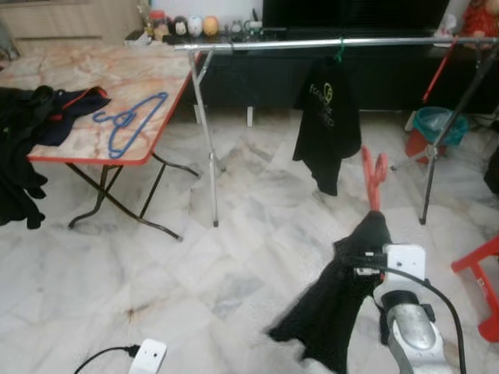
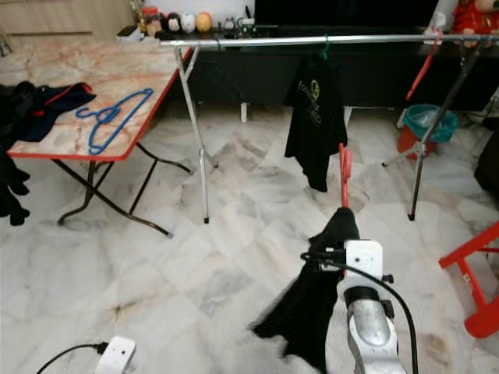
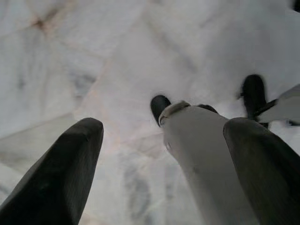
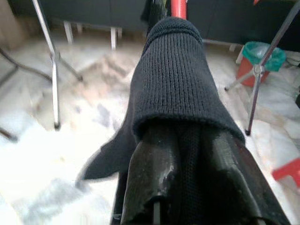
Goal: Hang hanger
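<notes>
Right gripper (image 4: 187, 154) fingers clenched on red hanger (image 1: 373, 178) draped in black garment (image 1: 335, 304). Open floor (image 1: 234, 257) lay ahead of the fingers, short of the rail (image 1: 327, 44). Left gripper (image 3: 159, 168) fingers parted, holding nothing.

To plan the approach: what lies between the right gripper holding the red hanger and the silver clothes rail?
Only a black T-shirt hanging from the silver clothes rail, and bare marble floor beneath, beyond the right gripper, in both eye views.

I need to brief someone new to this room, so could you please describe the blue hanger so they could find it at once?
Start at the folding table with the marble-pattern top and red edge on the robot's left. The blue hanger lies flat there beside a heap of dark clothes; it carries no garment, unlike the red hanger.
</notes>
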### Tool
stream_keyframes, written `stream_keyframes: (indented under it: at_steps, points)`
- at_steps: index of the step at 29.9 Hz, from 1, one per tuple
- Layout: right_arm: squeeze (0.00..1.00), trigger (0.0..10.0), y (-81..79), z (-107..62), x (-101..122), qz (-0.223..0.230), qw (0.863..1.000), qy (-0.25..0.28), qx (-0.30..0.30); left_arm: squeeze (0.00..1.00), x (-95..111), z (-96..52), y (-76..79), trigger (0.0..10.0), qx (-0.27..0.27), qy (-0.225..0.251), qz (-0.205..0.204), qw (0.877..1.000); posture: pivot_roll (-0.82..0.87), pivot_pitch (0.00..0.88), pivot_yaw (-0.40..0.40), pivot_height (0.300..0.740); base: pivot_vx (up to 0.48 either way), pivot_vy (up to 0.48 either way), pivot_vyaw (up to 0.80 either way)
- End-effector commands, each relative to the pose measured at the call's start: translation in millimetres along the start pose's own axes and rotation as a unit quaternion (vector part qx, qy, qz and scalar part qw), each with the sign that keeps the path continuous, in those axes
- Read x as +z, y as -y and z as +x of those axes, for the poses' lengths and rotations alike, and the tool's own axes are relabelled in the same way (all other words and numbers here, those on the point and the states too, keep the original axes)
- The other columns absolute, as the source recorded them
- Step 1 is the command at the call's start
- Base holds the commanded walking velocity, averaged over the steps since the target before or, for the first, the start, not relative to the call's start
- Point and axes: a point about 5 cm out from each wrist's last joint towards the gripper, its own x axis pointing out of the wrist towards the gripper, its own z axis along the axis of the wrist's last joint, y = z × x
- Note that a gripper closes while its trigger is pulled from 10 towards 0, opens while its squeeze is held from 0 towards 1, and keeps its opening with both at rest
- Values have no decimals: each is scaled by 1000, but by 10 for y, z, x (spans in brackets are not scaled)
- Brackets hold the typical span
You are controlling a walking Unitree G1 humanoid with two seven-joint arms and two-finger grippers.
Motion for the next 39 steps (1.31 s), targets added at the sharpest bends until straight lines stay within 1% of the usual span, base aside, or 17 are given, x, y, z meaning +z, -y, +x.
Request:
stream_keyframes:
  at_steps: [1,4,6,8,11,12,14,16,18,20,21,22,23,29,32,38,39]
  points:
    - [0,10000,-84,64,21,-20,998,-30,50,0,-98,-28,-63,10000,5,-19,3,1000,-91,54,27,740,0,0,0]
    - [0,10000,-135,12,-193,-58,978,-123,156,0,-109,-28,-51,10000,0,-21,1,1000,-99,53,24,740,0,0,0]
    - [0,10000,-99,-90,-362,-90,949,-194,230,0,-112,-25,-30,10000,-8,-23,2,1000,-96,55,22,740,0,0,0]
    - [0,10000,-70,-109,-392,-104,943,-205,243,0,-111,-25,-29,10000,-9,-23,2,1000,-96,55,22,740,0,0,0]
    - [0,10000,108,-145,-452,-147,917,-245,280,0,-126,-25,-9,10000,-16,-24,-3,1000,-100,54,20,740,0,0,0]
    - [0,10000,168,-187,-459,-172,893,-261,323,0,-144,-26,11,10000,-25,-28,-2,999,-105,55,22,740,0,0,0]
    - [0,10000,191,-230,-467,-194,872,-270,359,0,-156,-27,23,10000,-30,-30,-2,999,-104,54,22,740,0,0,0]
    - [0,10000,312,-352,-534,-286,800,-303,431,0,-169,-28,45,10000,-42,-33,5,999,-101,55,24,740,0,0,0]
    - [0,10000,381,-383,-559,-317,774,-318,447,0,-167,-28,43,10000,-42,-32,10,999,-101,52,23,740,0,0,0]
    - [0,10000,533,-392,-582,-373,733,-341,456,0,-166,-28,41,10000,-41,-31,6,999,-101,52,23,740,0,0,0]
    - [0,10000,533,-392,-582,-373,733,-341,456,0,-166,-28,41,10000,-41,-31,6,999,-101,52,23,740,0,0,0]
    - [0,10000,651,-382,-545,-407,705,-348,466,0,-169,-28,48,10000,-41,-30,3,999,-96,50,21,740,0,0,0]
    - [0,10000,690,-379,-519,-416,695,-348,471,0,-170,-28,51,10000,-41,-29,3,999,-96,51,21,740,0,0,0]
    - [0,10000,827,-254,-215,-450,672,-329,487,0,-154,-24,76,10000,-50,-20,-4,999,-100,47,19,740,0,0,0]
    - [0,10000,841,-146,-94,-476,674,-308,474,0,-129,-19,82,10000,-53,-15,-2,998,-101,45,17,740,0,0,0]
    - [0,10000,850,223,143,-610,644,-235,398,0,-105,-12,100,10000,-51,-9,-2,999,-98,39,13,740,0,0,0]
    - [0,10000,850,223,143,-610,644,-235,398,0,-105,-12,100,10000,-51,-9,-2,999,-98,39,13,740,0,0,0]
